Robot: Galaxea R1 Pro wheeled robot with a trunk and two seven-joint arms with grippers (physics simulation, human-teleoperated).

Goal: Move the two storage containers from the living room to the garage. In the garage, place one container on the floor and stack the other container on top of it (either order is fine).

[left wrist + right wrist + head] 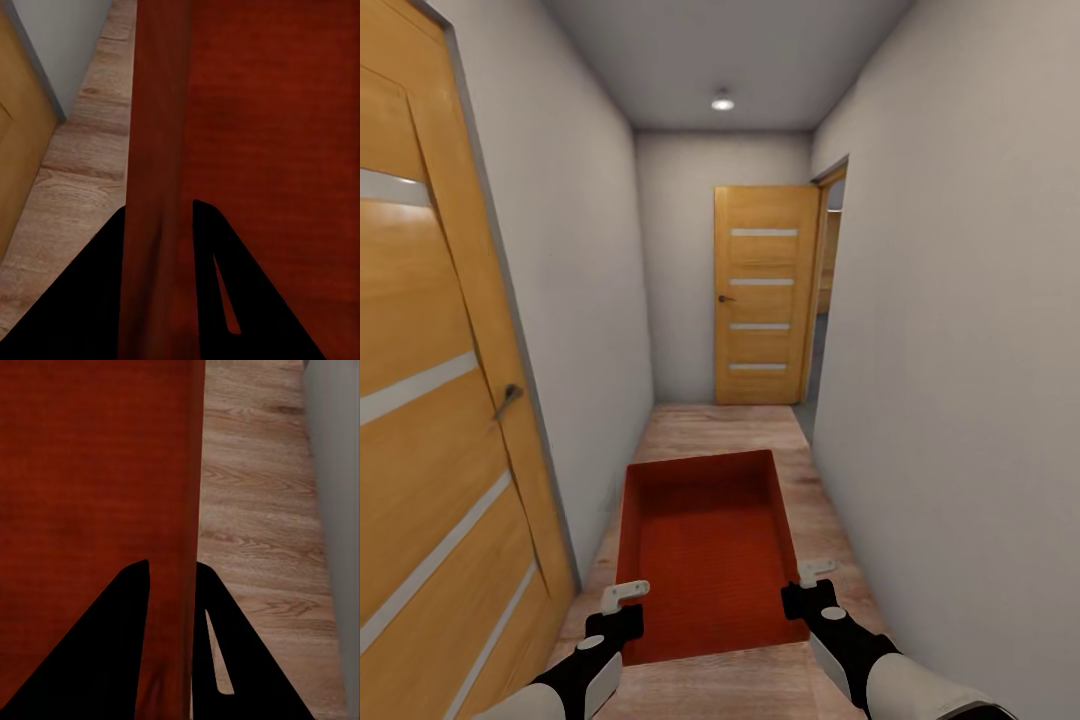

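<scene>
Robot's in a narrow hallway w/ a storage container (705,545) carried out front at 12 o'clock, held off the wood-plank floor (730,425) between both arms. Left gripper (622,600) has the bin's left long wall near its near corner; in the left wrist view the left gripper (159,225) shows one dark finger each side of that red wall (154,150), closed down onto it. Same story on the other side: right gripper (812,580) in the head view, and in the right wrist view the right gripper (172,581) straddles the right long wall (191,472), pinched tight on it. Key relation: the bin's long axis runs 6-to-12, straight down the corridor, so it's end-on to travel and sits centred btw the white walls (950,350), w/ some floor showing on either side. Neither arm is nearer, grip looks symmetric. A closed wooden door (430,400) sits close at 9–10 o'clock; a second wooden door (763,295) stands at the far end around 12–1, w/ an opening (828,290) just to its right at 1. Judging from that, next move prob. means rolling fwd and then turning right, keeping the bin lengthwise so corners don't clip the jamb. Garage not in sight yet.
</scene>
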